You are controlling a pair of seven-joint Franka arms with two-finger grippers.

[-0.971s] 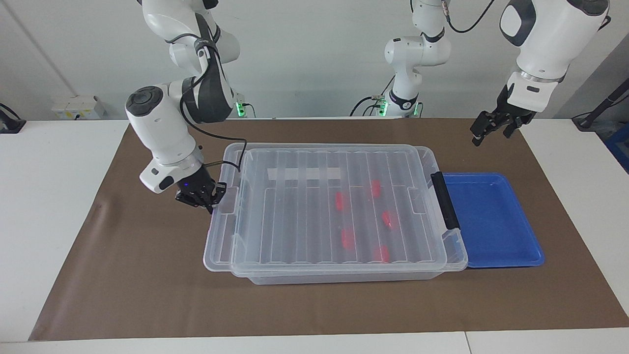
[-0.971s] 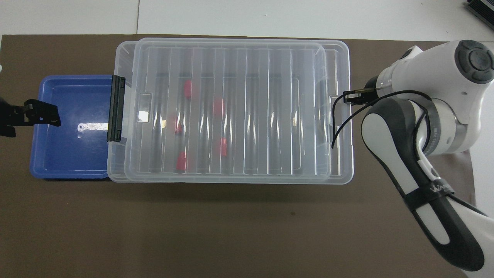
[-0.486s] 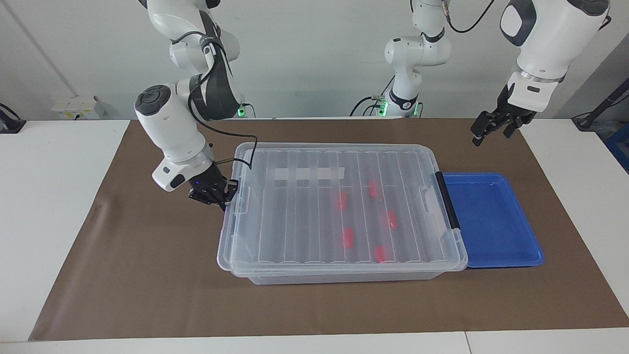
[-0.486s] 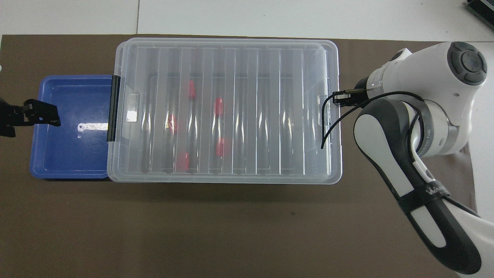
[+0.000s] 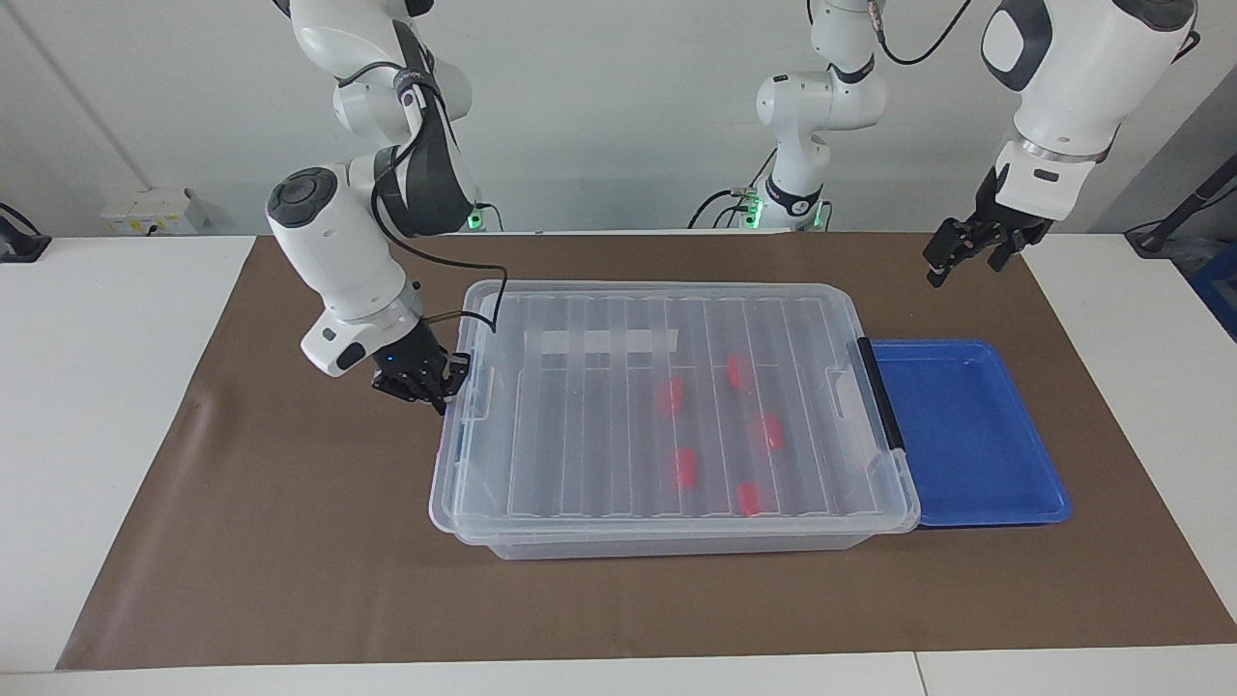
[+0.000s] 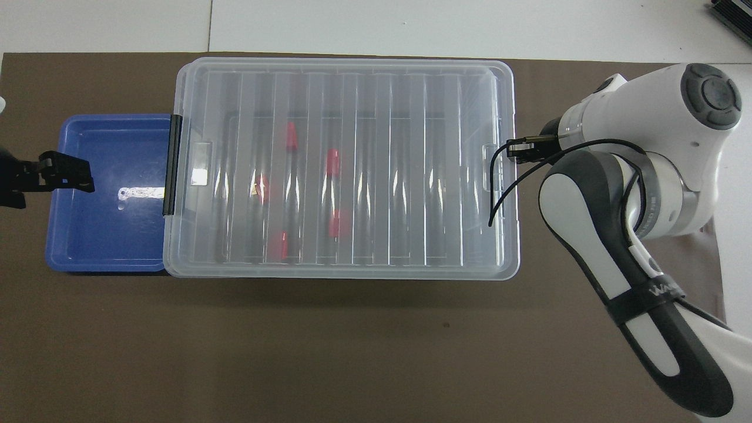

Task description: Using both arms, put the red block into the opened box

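The clear box lies mid-table with its ribbed lid flat on top, squared with the rim. Several red blocks show blurred through the lid, inside the box. My right gripper is low at the lid's end tab, at the right arm's end of the box, touching its edge. My left gripper hangs open and empty in the air over the blue tray.
A blue tray with nothing in it butts against the box's black latch at the left arm's end. A brown mat covers the table. A slim white arm with a green-lit base stands nearer the robots.
The lid has slid toward the left arm's end until it sits squarely over the box, my right gripper moving along with its edge. The left arm has hardly moved.
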